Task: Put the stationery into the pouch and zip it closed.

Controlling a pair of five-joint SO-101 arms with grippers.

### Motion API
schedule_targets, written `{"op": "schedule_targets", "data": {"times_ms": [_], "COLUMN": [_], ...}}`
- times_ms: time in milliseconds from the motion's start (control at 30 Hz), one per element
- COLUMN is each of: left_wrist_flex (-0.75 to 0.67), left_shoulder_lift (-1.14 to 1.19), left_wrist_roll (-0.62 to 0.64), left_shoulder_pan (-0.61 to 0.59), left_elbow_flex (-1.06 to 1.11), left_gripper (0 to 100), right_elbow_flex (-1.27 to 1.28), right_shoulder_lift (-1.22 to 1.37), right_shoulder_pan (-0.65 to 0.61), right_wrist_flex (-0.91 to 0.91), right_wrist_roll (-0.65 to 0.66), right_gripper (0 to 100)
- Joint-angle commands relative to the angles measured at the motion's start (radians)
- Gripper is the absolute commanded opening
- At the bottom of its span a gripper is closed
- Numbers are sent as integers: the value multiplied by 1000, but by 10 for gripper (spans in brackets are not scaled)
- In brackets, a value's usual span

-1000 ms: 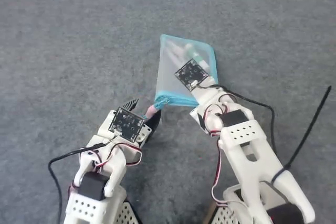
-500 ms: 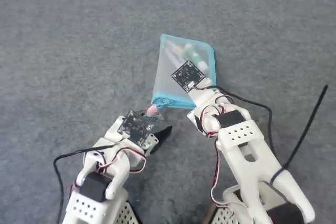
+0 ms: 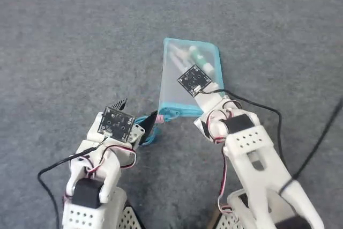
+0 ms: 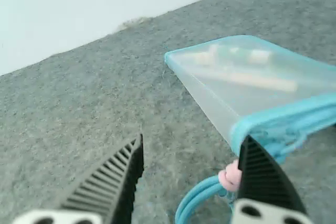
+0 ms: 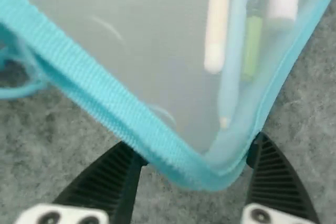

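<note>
High view has the pouch (image 3: 174, 87) lying on the grey desk (image 3: 69, 52) near its middle, just ahead of both arms, with its turquoise zip edge turned toward them. Through its translucent skin the stationery (image 3: 197, 57) shows at the far end: a white stick and green-and-white pens lying side by side. A turquoise cord (image 4: 197, 203) with a pink bead (image 4: 229, 178) trails off the zip's end on the left arm's side. The left end effector (image 4: 192, 145) is released there, its jaws wide apart, and one finger (image 4: 262, 177) stands just beside the bead while the other hangs over bare desk. The right end effector (image 5: 194, 148) also has its jaws spread wide, astride the pouch's near corner on its own side. The turquoise trim hides its fingertips.
</note>
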Motion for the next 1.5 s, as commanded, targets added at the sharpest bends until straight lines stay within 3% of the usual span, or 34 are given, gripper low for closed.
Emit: {"op": "schedule_targets", "data": {"times_ms": [0,300,733,833,1033,1467], "left_wrist_flex": [-32,-38,-101,-106,-103,-101], "left_shoulder_lift": [12,12,12,11,-32,-28], "left_wrist_roll": [14,14,12,74,117,169], "left_shoulder_pan": [-9,-9,-15,-72,-155,-163], "left_elbow_flex": [-56,-50,-31,-36,-53,-39], "left_gripper": [279,279,237,254,261,258], "right_elbow_flex": [0,169,224,299,423,637], "right_shoulder_lift": [-186,-526,-874,-951,-1124,-1196], "right_shoulder_pan": [-10,-16,-12,-10,97,328], "right_wrist_flex": [16,30,262,271,271,320], "right_wrist_roll": [-8,-8,-6,-5,-2,-6], "right_gripper": [293,292,292,232,3,34]}}
